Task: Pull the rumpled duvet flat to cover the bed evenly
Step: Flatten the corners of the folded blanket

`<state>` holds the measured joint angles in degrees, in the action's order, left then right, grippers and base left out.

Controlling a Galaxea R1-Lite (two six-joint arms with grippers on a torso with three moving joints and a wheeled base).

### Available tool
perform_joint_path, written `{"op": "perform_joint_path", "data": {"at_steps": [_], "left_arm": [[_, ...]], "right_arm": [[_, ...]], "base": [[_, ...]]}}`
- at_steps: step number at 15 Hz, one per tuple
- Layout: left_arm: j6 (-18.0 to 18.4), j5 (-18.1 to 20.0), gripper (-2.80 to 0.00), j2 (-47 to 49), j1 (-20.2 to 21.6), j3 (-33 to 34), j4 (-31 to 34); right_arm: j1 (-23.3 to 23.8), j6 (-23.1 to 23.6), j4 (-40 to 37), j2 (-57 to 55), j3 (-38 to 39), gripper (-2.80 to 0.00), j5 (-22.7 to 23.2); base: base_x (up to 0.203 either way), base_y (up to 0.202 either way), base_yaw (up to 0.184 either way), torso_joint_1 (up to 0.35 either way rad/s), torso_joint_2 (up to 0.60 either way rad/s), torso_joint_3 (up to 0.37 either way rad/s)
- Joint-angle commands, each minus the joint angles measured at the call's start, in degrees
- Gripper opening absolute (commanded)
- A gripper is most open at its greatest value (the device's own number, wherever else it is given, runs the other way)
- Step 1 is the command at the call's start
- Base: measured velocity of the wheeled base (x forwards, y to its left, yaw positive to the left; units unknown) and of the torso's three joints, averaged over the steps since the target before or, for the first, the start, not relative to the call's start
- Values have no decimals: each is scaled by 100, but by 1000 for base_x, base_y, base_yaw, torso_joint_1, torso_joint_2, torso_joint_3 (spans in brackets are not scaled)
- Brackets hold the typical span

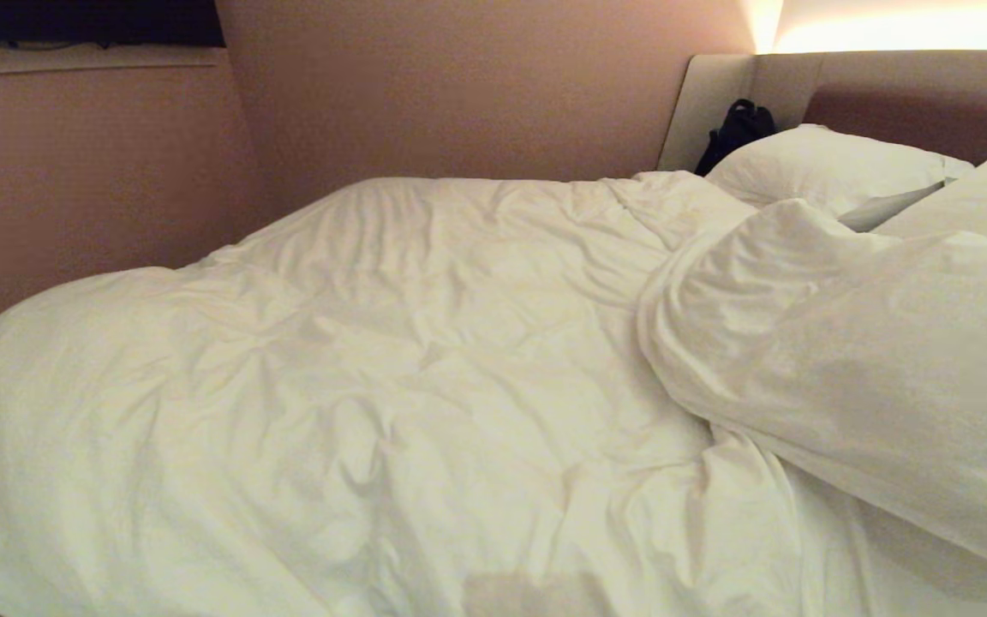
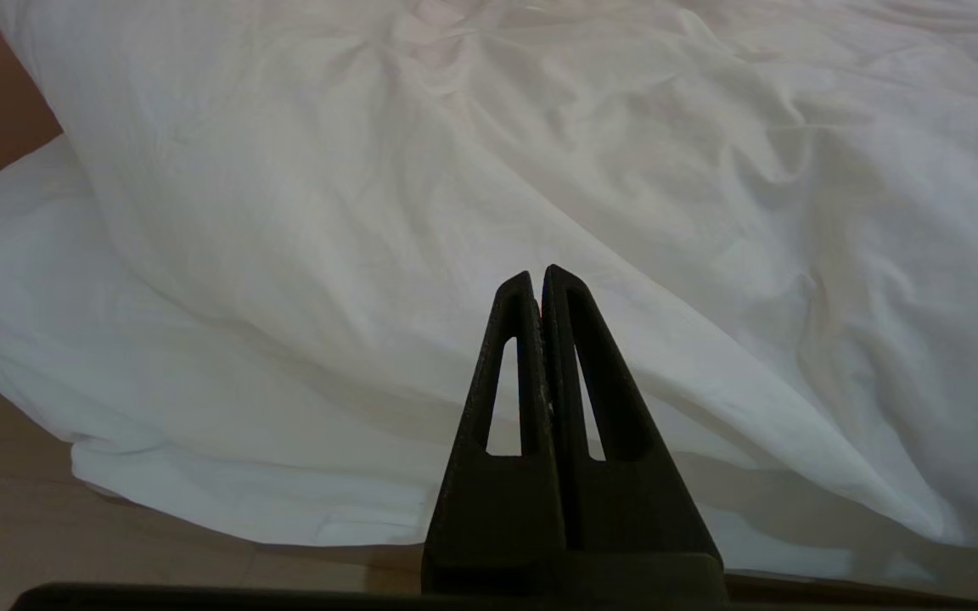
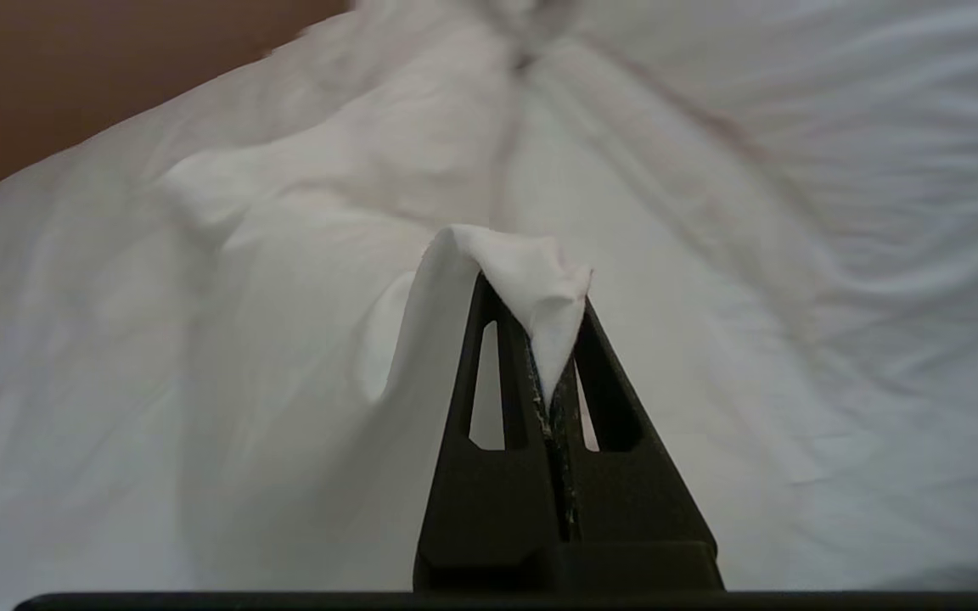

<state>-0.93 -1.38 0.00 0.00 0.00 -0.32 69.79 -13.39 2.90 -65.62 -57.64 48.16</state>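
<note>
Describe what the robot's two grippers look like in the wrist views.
Both look alike. The left gripper has two matte black fingers that taper to narrow tips, each with a long slot cut through it, rising from a broad black base. The right gripper has the same black, slotted, wedge-shaped fingers, with pale scuffing along their inner edges. No cables or markings show, and neither arm appears in the head view.

I can't read any text, label, brand, number or sign anywhere in my three views; nothing here carries lettering that I can make out
</note>
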Motion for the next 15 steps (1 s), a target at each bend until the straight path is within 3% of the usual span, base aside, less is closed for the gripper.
{"op": "perform_joint_path", "data": {"at_steps": [1,9,15], "left_arm": [[-4,-3,-280,0,0,0,-3],[-6,-3,-280,0,0,0,3],[-12,-3,-280,0,0,0,-3]], "right_arm": [[-3,0,-198,-325,-203,-280,-2124],[79,-18,-332,-607,-322,-280,-3018],[88,-199,-369,-1769,-1156,-280,-3604]], "base": [[0,0,0,0,0,0],[0,0,0,0,0,0],[0,0,0,0,0,0]]}}
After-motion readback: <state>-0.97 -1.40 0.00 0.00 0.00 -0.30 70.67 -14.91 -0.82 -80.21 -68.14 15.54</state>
